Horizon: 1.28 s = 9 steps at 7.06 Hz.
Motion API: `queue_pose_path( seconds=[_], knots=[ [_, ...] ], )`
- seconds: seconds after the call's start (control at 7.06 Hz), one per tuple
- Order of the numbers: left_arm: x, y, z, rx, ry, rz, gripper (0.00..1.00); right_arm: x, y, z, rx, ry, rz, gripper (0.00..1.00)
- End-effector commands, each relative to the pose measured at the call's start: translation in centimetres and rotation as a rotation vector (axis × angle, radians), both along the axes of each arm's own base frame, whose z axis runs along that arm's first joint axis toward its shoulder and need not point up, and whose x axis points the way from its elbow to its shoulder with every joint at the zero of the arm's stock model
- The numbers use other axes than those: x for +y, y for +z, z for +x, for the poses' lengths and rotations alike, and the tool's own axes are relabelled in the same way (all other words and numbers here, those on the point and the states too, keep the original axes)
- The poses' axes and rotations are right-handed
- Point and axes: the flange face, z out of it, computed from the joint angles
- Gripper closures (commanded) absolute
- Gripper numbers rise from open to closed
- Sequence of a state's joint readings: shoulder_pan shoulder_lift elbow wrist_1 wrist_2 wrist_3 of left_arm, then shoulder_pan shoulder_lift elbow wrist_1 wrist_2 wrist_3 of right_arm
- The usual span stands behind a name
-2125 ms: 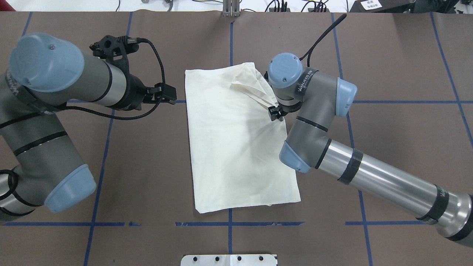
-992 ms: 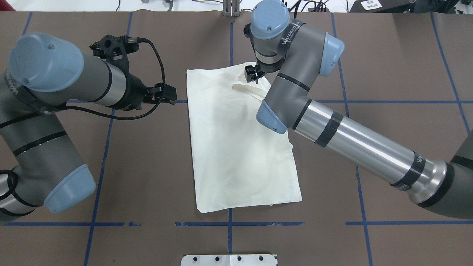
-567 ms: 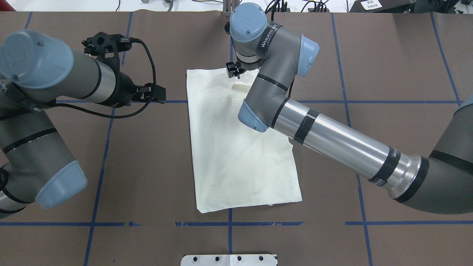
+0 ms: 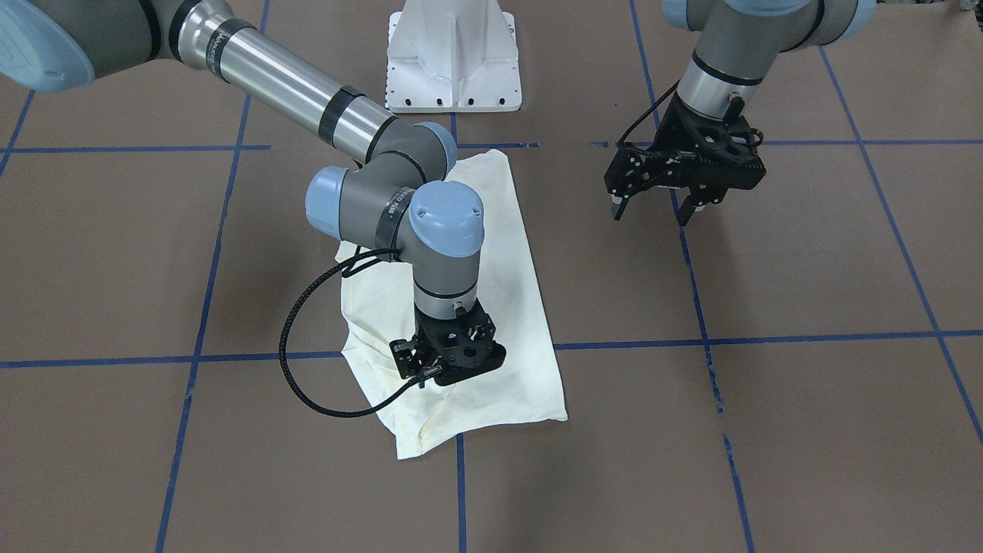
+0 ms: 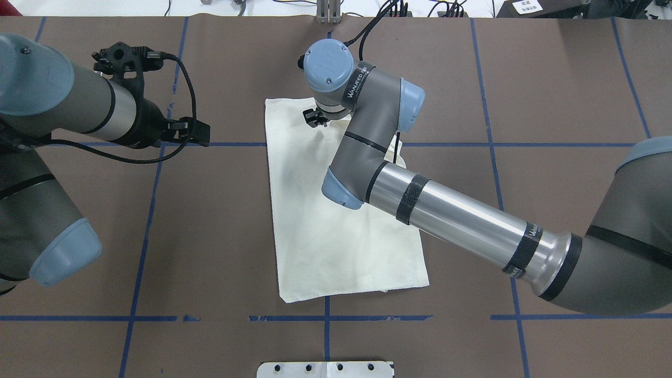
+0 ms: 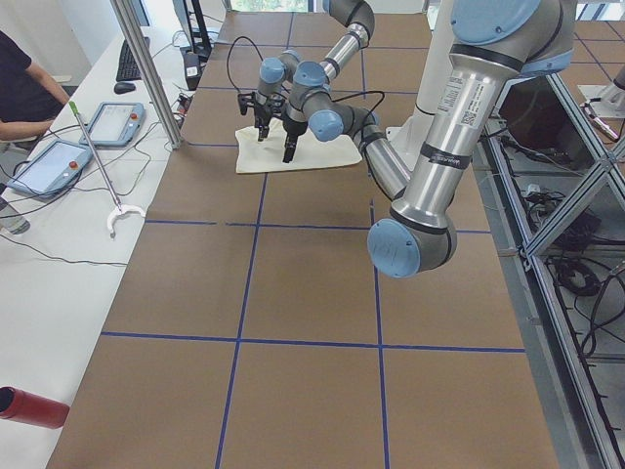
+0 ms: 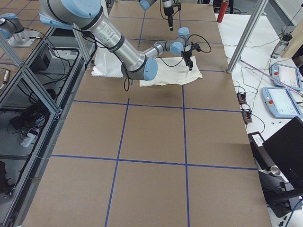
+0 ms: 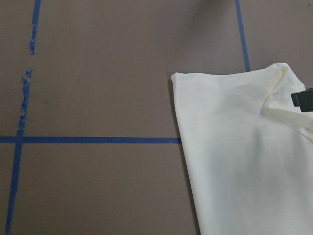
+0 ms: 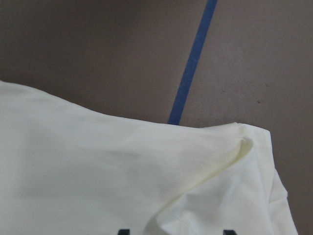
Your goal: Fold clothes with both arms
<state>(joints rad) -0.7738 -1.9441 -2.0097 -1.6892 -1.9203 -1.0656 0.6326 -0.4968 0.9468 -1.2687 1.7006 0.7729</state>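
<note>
Bright, even ceiling light, soft shadows.
Glare streaks the right arm's polished silver tube (image 5: 462,220); the cream-white cloth shirt (image 5: 341,252) nearly bleaches out, faint grey shade just beside the right gripper's (image 5: 314,118) jaws; wrist close-ups look slightly soft.

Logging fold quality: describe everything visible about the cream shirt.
The cream shirt is soft cloth, plain side up, folded into a long rectangle lying flat on the brown table. Its end farthest from the robot is creased and bunched, where the right gripper stands over it; whether it grips cannot be seen.
</note>
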Motion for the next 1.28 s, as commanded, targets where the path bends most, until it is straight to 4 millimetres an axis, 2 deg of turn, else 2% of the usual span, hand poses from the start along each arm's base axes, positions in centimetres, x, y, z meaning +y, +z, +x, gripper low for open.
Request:
queue_pose_path(
  seconds=[0.0,0.14,0.42,0.57,0.71,0.85,1.13],
  knots=[
    [-0.1,0.2,0.0,-0.003,0.001,-0.003,0.00,-0.3,-0.4,-0.8,0.002,0.003,0.010,0.72],
    [0.0,0.3,0.1,-0.003,0.003,-0.003,0.00,-0.5,0.3,-0.9,0.021,0.012,0.016,0.80],
    [0.0,0.3,0.2,-0.002,0.003,-0.005,0.00,-0.8,0.8,-1.0,0.039,0.017,0.023,0.80],
    [0.0,0.4,0.2,-0.004,0.004,-0.004,0.00,-0.8,0.4,-1.1,0.035,0.017,0.026,0.77],
    [0.0,0.4,0.2,-0.004,0.002,-0.004,0.00,-0.8,0.0,-1.1,0.031,0.017,0.029,0.56],
    [0.0,0.4,0.2,-0.003,0.003,-0.006,0.00,-0.8,-0.4,-1.1,0.028,0.017,0.031,0.42],
    [0.0,0.4,0.2,-0.002,0.002,-0.008,0.00,-0.8,0.1,-1.3,0.036,0.016,0.027,0.43]
  ],
)
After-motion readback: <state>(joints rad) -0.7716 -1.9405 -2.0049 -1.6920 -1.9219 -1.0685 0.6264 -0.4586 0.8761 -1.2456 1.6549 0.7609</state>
